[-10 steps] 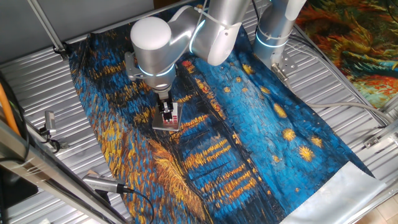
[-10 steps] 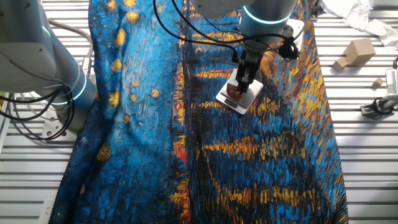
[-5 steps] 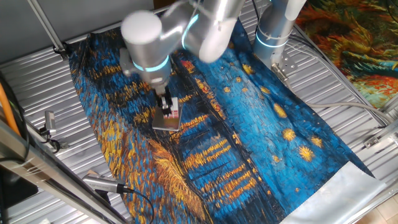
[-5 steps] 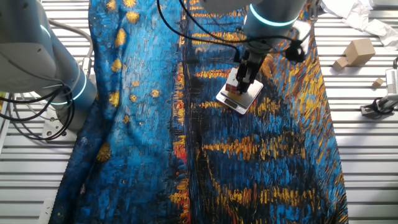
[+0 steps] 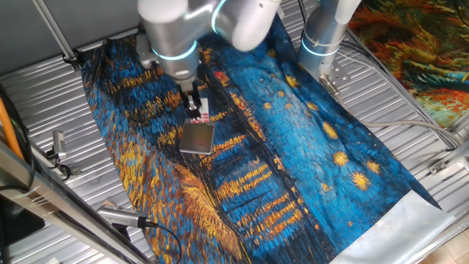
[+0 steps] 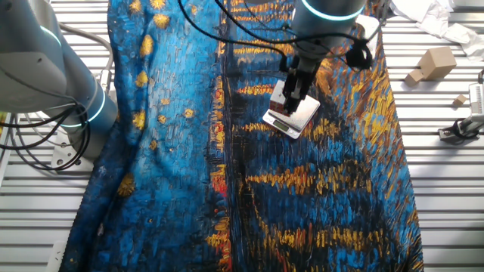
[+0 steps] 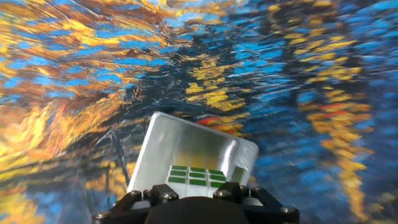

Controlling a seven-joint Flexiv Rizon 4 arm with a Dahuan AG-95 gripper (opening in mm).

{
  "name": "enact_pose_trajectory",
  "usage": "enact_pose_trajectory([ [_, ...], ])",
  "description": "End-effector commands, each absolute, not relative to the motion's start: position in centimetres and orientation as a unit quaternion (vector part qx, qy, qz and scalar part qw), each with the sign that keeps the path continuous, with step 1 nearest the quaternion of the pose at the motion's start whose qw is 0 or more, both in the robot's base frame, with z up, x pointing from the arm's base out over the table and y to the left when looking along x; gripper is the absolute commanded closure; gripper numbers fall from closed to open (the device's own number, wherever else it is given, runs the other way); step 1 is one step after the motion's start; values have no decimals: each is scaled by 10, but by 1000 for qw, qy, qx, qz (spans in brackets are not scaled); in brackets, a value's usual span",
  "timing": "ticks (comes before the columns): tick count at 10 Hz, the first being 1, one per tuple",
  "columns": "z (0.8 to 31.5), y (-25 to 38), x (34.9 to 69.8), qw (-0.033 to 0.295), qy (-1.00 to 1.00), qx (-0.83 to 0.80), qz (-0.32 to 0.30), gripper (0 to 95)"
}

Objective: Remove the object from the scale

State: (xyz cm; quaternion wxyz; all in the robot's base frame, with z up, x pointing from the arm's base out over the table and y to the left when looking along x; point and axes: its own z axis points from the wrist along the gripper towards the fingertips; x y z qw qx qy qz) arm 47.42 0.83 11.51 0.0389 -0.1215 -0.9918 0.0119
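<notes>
My gripper (image 5: 195,110) is shut on the small puzzle cube (image 5: 204,111), whose white and red stickers show beside the fingers. The cube hangs a little above the scale (image 5: 198,138), a flat grey plate on the blue and orange cloth. In the other fixed view the gripper (image 6: 292,96) holds the cube (image 6: 280,98) over the scale (image 6: 297,119). In the hand view the cube's green-stickered face (image 7: 196,176) shows between the fingers, with the bare scale (image 7: 186,146) below it.
A second arm's base (image 5: 322,37) stands at the back of the cloth (image 5: 308,147). A wooden block (image 6: 437,60), crumpled paper (image 6: 427,11) and a metal clamp (image 6: 463,125) lie on the ribbed table beside the cloth.
My gripper has risen and moved back with the cube in it. The cube has left the scale's plate, which stays in place.
</notes>
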Motion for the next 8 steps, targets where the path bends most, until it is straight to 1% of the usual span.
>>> enact_pose_trajectory([
  [1,125,-17,463,39,-993,-107,13,950],
  [5,121,-56,452,37,-996,-81,12,950],
  [8,114,-63,451,36,-996,-78,15,950],
])
